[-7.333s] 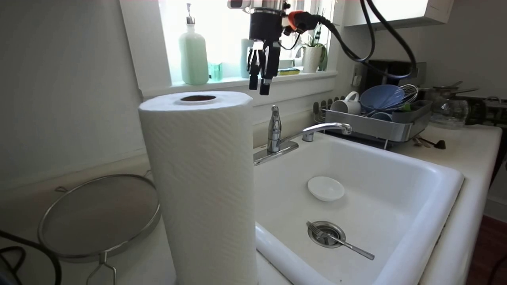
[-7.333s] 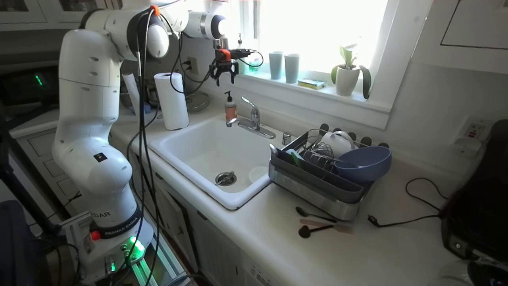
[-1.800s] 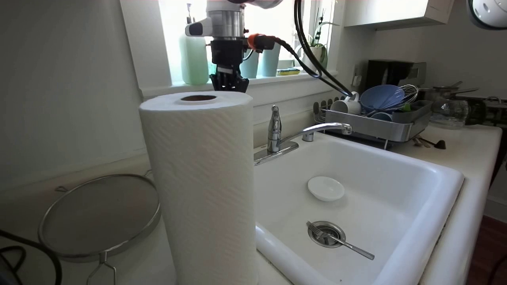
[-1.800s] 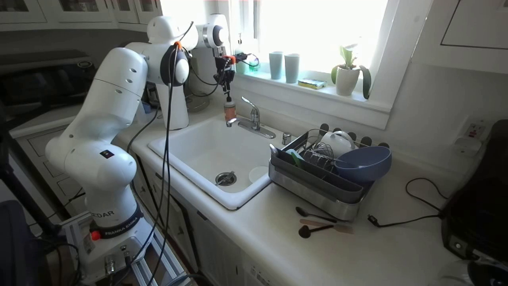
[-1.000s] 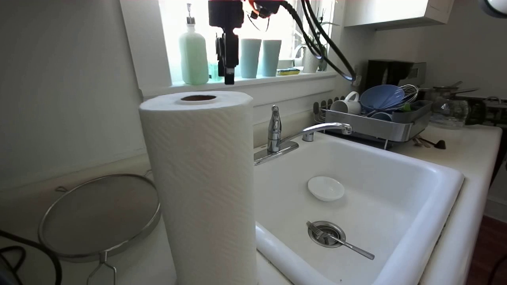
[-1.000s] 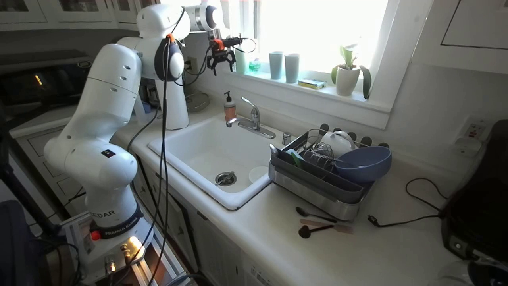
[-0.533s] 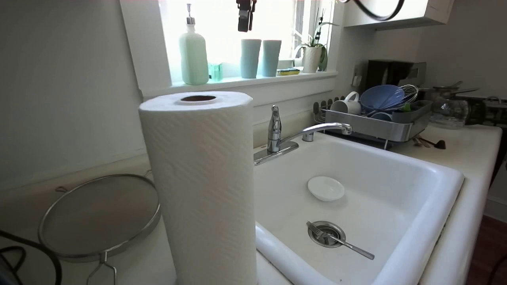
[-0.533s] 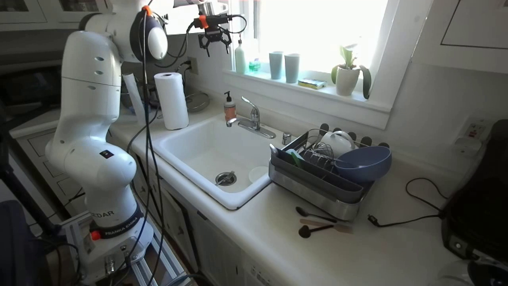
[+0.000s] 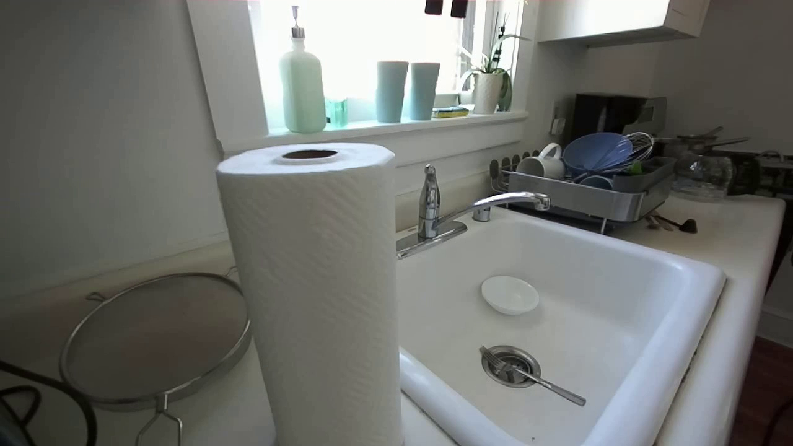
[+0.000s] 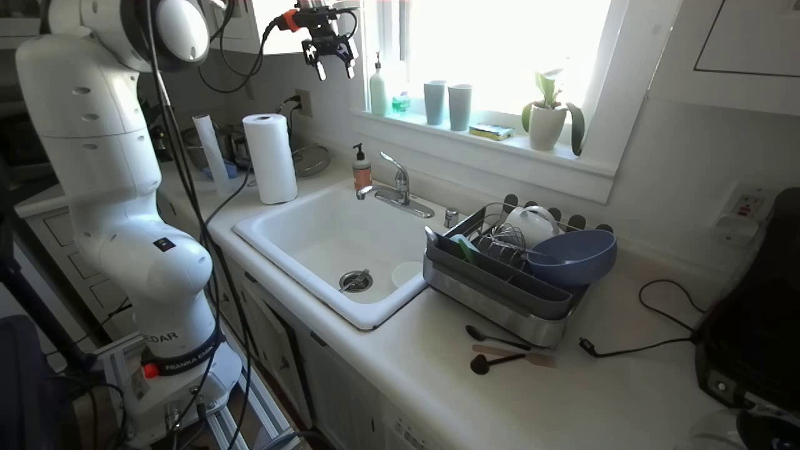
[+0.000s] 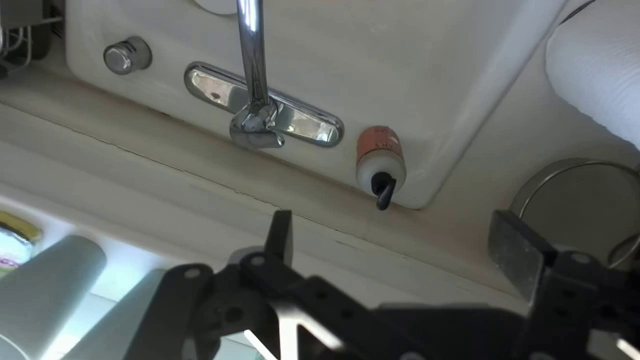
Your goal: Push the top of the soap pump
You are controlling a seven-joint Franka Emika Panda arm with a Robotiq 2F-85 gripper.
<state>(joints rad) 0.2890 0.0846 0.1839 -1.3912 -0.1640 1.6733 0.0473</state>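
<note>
Tool [image 10: 335, 70] high near the window [image 10: 500, 44], well above the level of the sink [image 9: 588, 310], with its two fingers [image 11: 282, 232] pointing down and spread wide apart. Two soap pumps can be seen. An orange-labelled soap pump [image 11: 382, 150] with a black head stands upright at the sink's back corner, beside the faucet [image 10: 402, 181]; in the wrist view it shows between the fingers, beyond their tips and well apart from them. A pale-green soap pump [image 9: 302, 90] stands upright on the sill [image 9: 362, 127], which also bears two teal cups [image 9: 391, 91], a sponge [image 9: 450, 112] and a potted plant [image 9: 488, 91]. Down in the sink, a white dish [image 9: 510, 295] lies near the drain [image 9: 519, 360], and a fork [image 9: 551, 387] lies across that drain. On the bench [image 10: 437, 400], a paper towel roll [image 9: 310, 291] stands just beside the sink, near a round strainer [image 9: 158, 334]; a dish rack [image 10: 494, 303] at the opposite side holds a blue bowl [image 10: 572, 257] and a white mug [image 9: 538, 168].
</note>
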